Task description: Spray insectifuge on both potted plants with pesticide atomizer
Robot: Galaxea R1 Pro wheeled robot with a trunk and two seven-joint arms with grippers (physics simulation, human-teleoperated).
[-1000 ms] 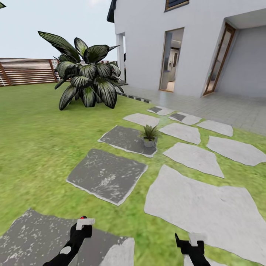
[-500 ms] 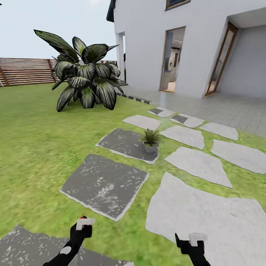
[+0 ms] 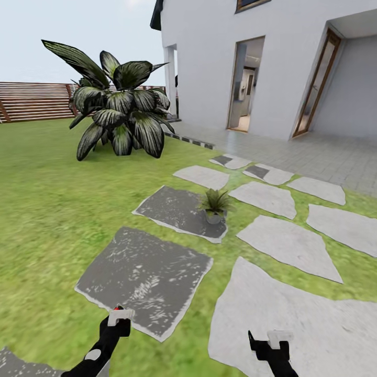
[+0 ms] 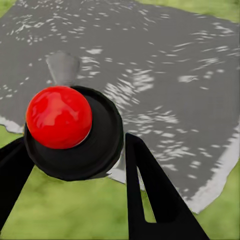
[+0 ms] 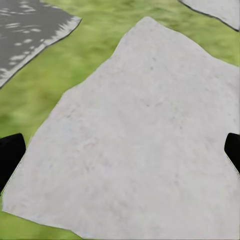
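Overhead, one potted plant (image 3: 214, 203) stands ahead on a dark stepping stone (image 3: 180, 210), well apart from both arms. Left wrist: left gripper (image 4: 75, 165) clamped on the pesticide atomizer (image 4: 70, 131); spraying from this range would likely miss. Right wrist: right gripper (image 5: 120, 152) fingers spread, empty.

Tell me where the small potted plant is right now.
In the head view, the potted plant stands ahead near the middle, on the right corner of a dark stepping stone, with pale stones to its right and the big striped-leaf bush farther back left.
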